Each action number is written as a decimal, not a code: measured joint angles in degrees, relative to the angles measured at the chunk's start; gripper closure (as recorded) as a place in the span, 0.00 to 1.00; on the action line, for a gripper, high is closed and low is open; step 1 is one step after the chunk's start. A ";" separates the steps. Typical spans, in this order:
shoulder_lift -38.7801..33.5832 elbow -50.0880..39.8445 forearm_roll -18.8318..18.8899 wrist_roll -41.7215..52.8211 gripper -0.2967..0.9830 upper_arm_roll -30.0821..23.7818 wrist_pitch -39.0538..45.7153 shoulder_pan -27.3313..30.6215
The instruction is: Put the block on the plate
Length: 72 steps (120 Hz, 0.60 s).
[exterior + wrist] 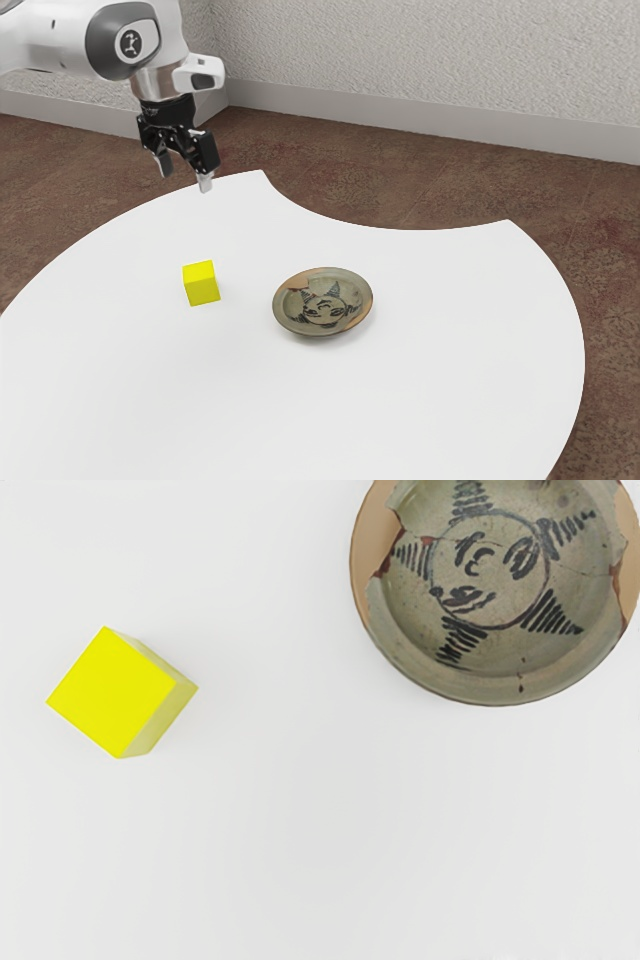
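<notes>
My gripper (185,174) hangs in the air in the exterior view's upper left, above the table's far edge, its two fingers apart with nothing between them. The yellow block (201,283) rests on the white table, lower in that view than the gripper. To the block's side, toward the exterior view's right, lies the round greenish-brown plate (323,302) with dark painted markings, and a gap of bare table separates the two. From the wrist camera, both the yellow block (112,693) and the plate (490,675) are seen from above, apart from each other.
The white table (420,390) has a curved outer edge and a concave cut-out on its far side. Beyond it are a reddish-brown floor (400,165) and a pale textured wall (430,60).
</notes>
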 joint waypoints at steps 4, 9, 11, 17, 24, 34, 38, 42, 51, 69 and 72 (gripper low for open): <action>-0.12 -0.09 -0.03 0.19 0.23 0.03 -0.01 -0.08; -0.23 -0.17 -0.10 0.41 0.23 0.10 0.00 -0.21; -0.24 -0.22 -0.12 0.50 0.23 0.15 0.01 -0.27; -0.25 -0.81 -0.17 0.72 0.23 0.25 0.06 -0.33; -0.15 -2.44 -0.20 0.77 0.23 0.31 0.39 -0.03; 0.11 -5.88 -0.23 0.71 0.23 0.30 2.25 1.48; 0.27 -7.17 -0.24 0.67 0.23 0.30 3.24 2.42; 0.77 -8.28 -0.24 0.48 0.23 0.30 4.22 3.53; 2.68 -9.25 -0.25 -0.53 0.23 0.41 5.95 6.04; 8.99 -7.23 -0.26 -4.71 0.23 0.69 8.73 7.64; 10.07 -6.58 -0.26 -5.72 0.23 0.72 9.12 7.53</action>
